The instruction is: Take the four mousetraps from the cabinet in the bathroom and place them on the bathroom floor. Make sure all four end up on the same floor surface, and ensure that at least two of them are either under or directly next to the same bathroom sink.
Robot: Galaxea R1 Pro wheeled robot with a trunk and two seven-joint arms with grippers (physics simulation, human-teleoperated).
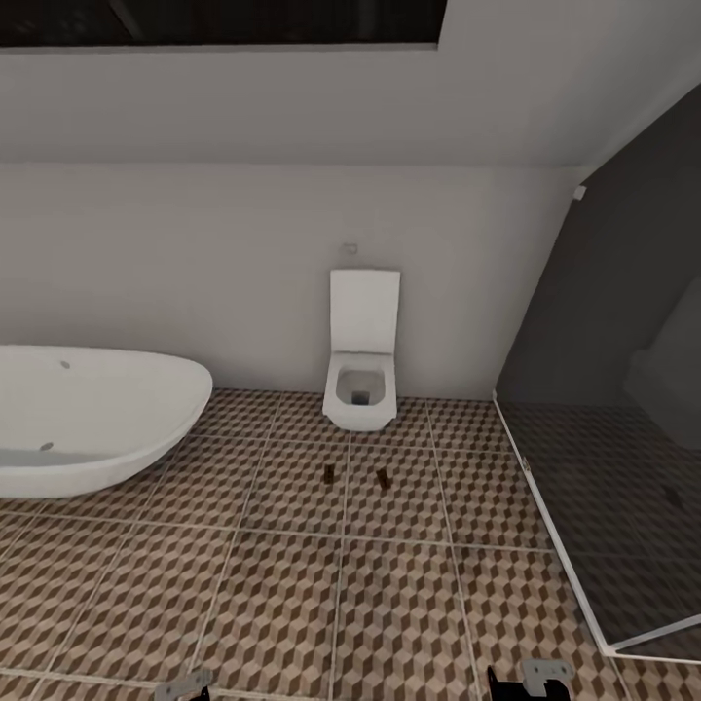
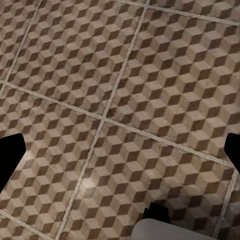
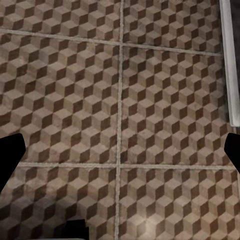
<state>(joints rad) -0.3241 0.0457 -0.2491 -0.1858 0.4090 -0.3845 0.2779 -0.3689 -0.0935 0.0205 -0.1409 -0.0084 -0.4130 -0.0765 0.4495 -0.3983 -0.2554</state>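
The robot faces a bathroom wall with a white oval bathtub (image 1: 92, 419) to its left, a white square toilet (image 1: 361, 389) ahead and a glass shower screen (image 1: 623, 409) to its right. Two small dark flat items, probably mousetraps (image 1: 330, 474), lie on the bathroom floor (image 1: 292, 604) just in front of the toilet, near each other but apart; they are too small to make out clearly.

The left end effector (image 2: 120, 155) and the right end effector (image 3: 120, 155) both hang above bare tile, fingers spread wide, with nothing held.

By my judgement this is a transit step, with some traps apparently set down. The next move calls for turning the base to find the cabinet and fetch another trap, and then locating the sink, since the two items ahead lie by the toilet.
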